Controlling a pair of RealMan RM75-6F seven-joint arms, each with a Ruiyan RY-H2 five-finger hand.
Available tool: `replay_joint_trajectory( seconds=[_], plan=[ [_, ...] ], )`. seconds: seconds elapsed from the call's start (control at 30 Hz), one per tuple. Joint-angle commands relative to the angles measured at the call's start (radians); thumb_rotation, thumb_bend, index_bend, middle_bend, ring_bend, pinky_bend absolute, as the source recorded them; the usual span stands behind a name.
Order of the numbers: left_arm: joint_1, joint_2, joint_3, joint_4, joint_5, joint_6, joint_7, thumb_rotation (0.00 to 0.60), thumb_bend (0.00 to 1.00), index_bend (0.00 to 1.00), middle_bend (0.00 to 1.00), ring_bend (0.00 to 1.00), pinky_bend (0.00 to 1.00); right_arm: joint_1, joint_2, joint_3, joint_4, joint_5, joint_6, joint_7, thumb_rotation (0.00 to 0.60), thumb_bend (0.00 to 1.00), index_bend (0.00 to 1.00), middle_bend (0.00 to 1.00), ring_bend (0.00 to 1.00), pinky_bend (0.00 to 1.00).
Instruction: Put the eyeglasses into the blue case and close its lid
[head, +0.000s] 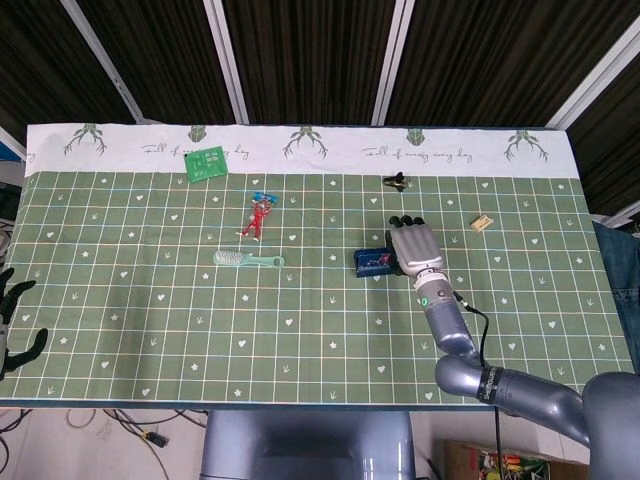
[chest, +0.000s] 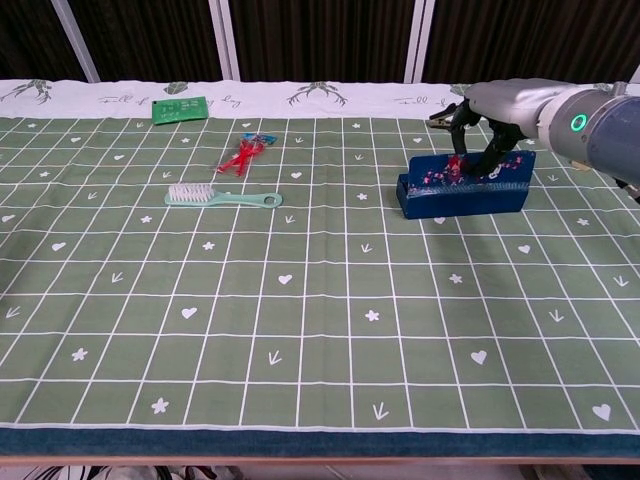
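Judging by the raised lid, the blue case (chest: 462, 187), right of centre on the tablecloth (chest: 300, 300), is not yet closed. Right hand (chest: 492, 118) hooks its fingers over that lid; eyeglasses cannot be seen. Left hand (head: 12, 318) idles, fingers spread, near-left.

Right robot hand (head: 415, 247): silver-grey shell, black fingers (head: 402, 221). Wrist carried a glowing green ring light (chest: 577, 124). Forearm (head: 448, 332) smooth blue-grey metal, thin black cable alongside. Left robot hand (head: 12, 318): black, spindly fingers, only partly visible.
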Motion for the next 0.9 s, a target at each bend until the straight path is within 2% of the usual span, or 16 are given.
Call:
replay_joint_trajectory(
  seconds=[0.03, 0.57, 0.9],
  plan=[
    [0.000, 0.000, 0.000, 0.000, -0.001, -0.001, 0.000, 0.600, 0.35, 0.17, 0.00, 0.00, 0.00, 0.007, -0.004, 0.001, 0.007, 0.008, -0.005, -0.001, 0.600, 0.54, 0.70, 0.20, 0.18, 0.21],
    [-0.002, 0.002, -0.001, 0.000, -0.003, -0.005, -0.001, 0.600, 0.35, 0.17, 0.00, 0.00, 0.00, 0.064, -0.047, 0.001, 0.090, 0.090, -0.043, -0.020, 0.600, 0.55, 0.70, 0.19, 0.17, 0.21],
    [-0.003, 0.002, 0.000, 0.000, -0.003, -0.007, -0.001, 0.600, 0.35, 0.17, 0.00, 0.00, 0.00, 0.093, -0.074, -0.003, 0.140, 0.125, -0.068, -0.024, 0.600, 0.55, 0.63, 0.19, 0.17, 0.21]
  ],
)
